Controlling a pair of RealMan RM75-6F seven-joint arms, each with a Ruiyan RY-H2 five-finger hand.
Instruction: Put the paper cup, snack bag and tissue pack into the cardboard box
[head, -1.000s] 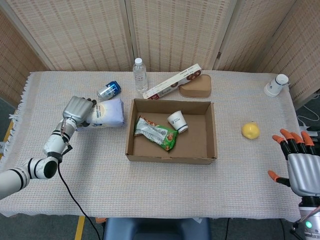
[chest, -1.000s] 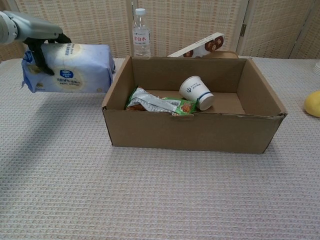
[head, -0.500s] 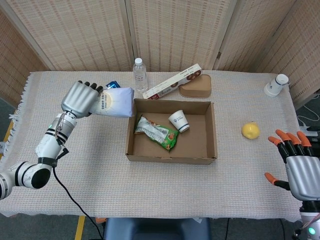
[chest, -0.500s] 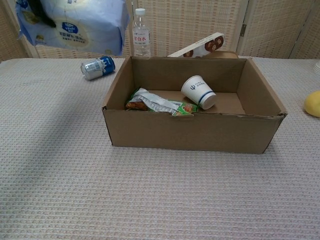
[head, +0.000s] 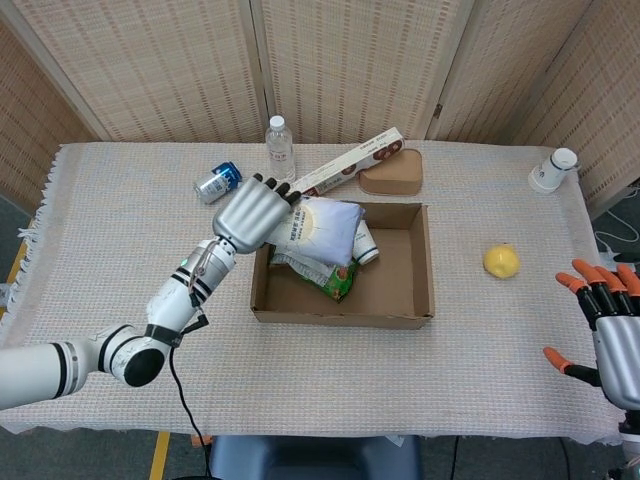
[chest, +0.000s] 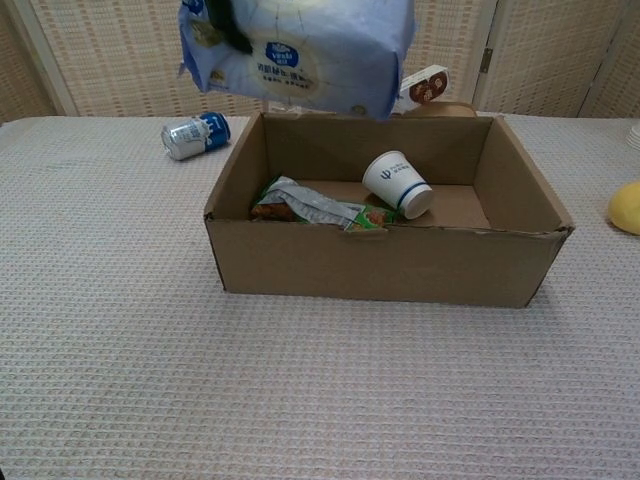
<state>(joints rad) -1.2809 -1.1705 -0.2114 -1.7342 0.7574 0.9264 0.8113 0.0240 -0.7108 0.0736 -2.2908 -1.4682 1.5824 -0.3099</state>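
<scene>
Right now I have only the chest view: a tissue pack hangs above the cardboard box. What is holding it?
Observer: The left hand grips the tissue pack by its left end.
Operator: Is it over the opening?
Observer: In the head view, yes: over the back left part of the cardboard box, hiding part of the paper cup.
Operator: The other hand?
Observer: The right hand is far right, away from the box, fingers spread, holding nothing.
</scene>
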